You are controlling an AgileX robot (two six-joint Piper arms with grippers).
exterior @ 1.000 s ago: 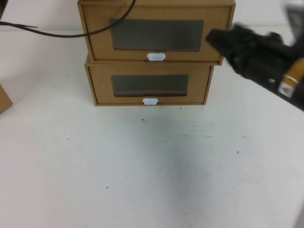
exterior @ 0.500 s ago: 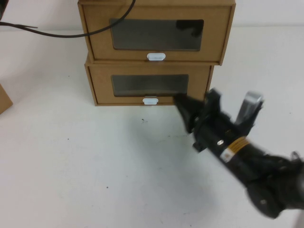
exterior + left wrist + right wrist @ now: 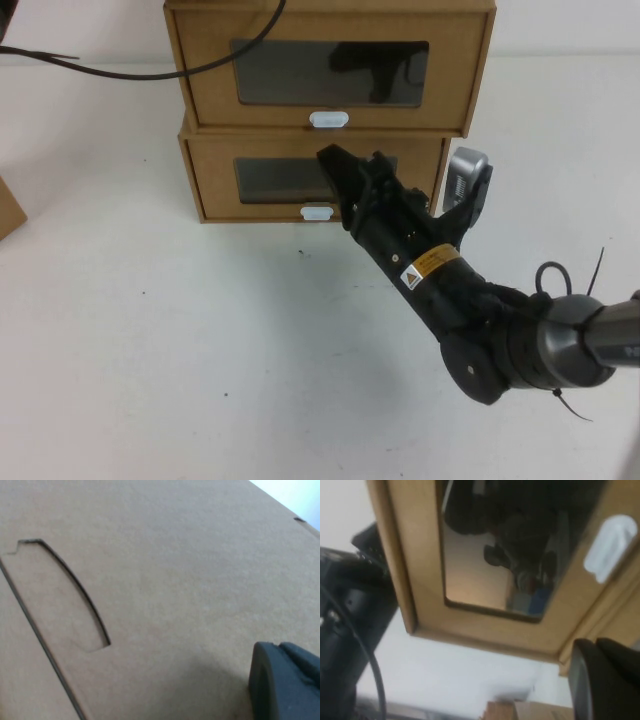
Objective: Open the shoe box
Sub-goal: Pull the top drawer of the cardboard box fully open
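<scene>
Two brown cardboard drawer boxes stand stacked at the back of the table in the high view: the upper box (image 3: pixel 205 70) and the lower box (image 3: pixel 215 180). Each has a dark window and a small white handle, the upper handle (image 3: pixel 329 119) and the lower handle (image 3: pixel 317 212). My right gripper (image 3: pixel 330 155) is shut, its black tip right in front of the lower box's window, just above the lower handle. The right wrist view shows a windowed drawer front (image 3: pixel 425 605) with a white handle (image 3: pixel 610 547). My left gripper (image 3: pixel 285 680) is shut, close against a plain cardboard surface (image 3: pixel 165 580), and is outside the high view.
A black cable (image 3: pixel 150 70) runs from the left across the upper box. The corner of another cardboard box (image 3: pixel 8 212) shows at the left edge. The white table (image 3: pixel 200 350) stretches in front of the boxes. My right arm (image 3: pixel 480 320) crosses the table's right half.
My right arm swung down from the upper right beside the top box, then moved left and forward, bringing its shut tip to the lower box's window.
</scene>
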